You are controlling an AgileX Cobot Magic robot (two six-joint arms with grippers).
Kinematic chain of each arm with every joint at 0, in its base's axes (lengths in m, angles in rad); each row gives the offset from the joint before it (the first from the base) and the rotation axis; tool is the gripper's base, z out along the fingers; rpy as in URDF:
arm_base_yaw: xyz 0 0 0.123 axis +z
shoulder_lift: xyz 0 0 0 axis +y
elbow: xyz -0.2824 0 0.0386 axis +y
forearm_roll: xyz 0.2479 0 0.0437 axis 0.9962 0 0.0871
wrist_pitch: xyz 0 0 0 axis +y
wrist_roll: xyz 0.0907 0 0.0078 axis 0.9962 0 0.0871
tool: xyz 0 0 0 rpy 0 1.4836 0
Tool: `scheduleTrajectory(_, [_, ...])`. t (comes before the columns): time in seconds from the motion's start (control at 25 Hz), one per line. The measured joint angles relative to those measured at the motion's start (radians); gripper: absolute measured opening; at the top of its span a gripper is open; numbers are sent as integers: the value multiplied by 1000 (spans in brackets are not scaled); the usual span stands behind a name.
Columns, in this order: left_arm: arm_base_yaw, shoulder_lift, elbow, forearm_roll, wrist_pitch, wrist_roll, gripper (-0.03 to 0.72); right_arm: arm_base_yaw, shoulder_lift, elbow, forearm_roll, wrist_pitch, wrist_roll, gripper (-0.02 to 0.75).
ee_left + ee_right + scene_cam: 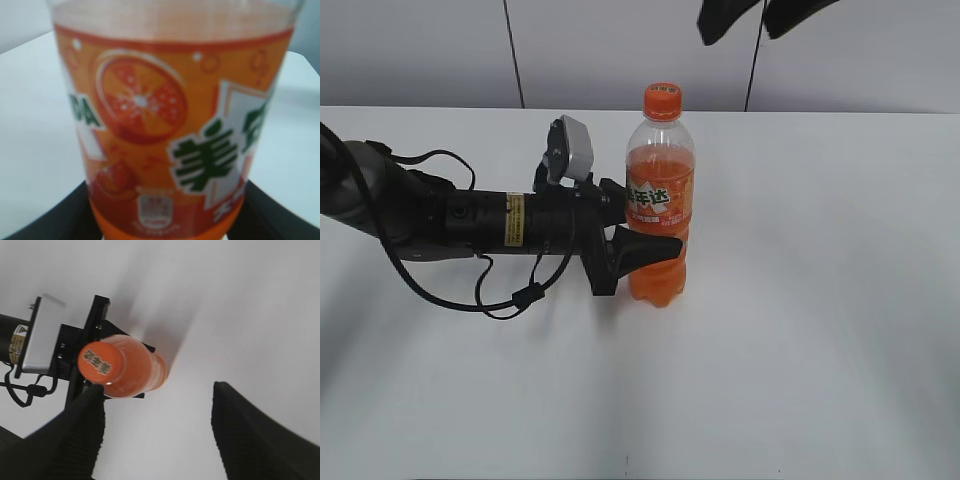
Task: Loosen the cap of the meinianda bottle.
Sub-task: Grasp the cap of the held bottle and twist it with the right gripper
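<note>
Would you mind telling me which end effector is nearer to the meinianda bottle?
Left. The left end effector grips the meinianda bottle around its lower body from the side, while the right end effector hangs open above it, well clear of the cap.

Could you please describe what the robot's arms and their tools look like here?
The left arm is matte black and tubular, with a yellow sticker, loose black cables and a grey wrist camera. Its left tool has black fingers. The right tool has two broad black fingers with ribbed inner pads.
</note>
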Motion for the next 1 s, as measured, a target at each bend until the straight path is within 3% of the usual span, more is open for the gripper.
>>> scheduleTrajectory(0.32, [0,-2,-1,4,15,-2,408,95,54,-34,-7,0,14,468])
scheduleTrajectory(1.0, [-1,-3,-1,11,20,16,408,97,125,-36,-9,0,24,467])
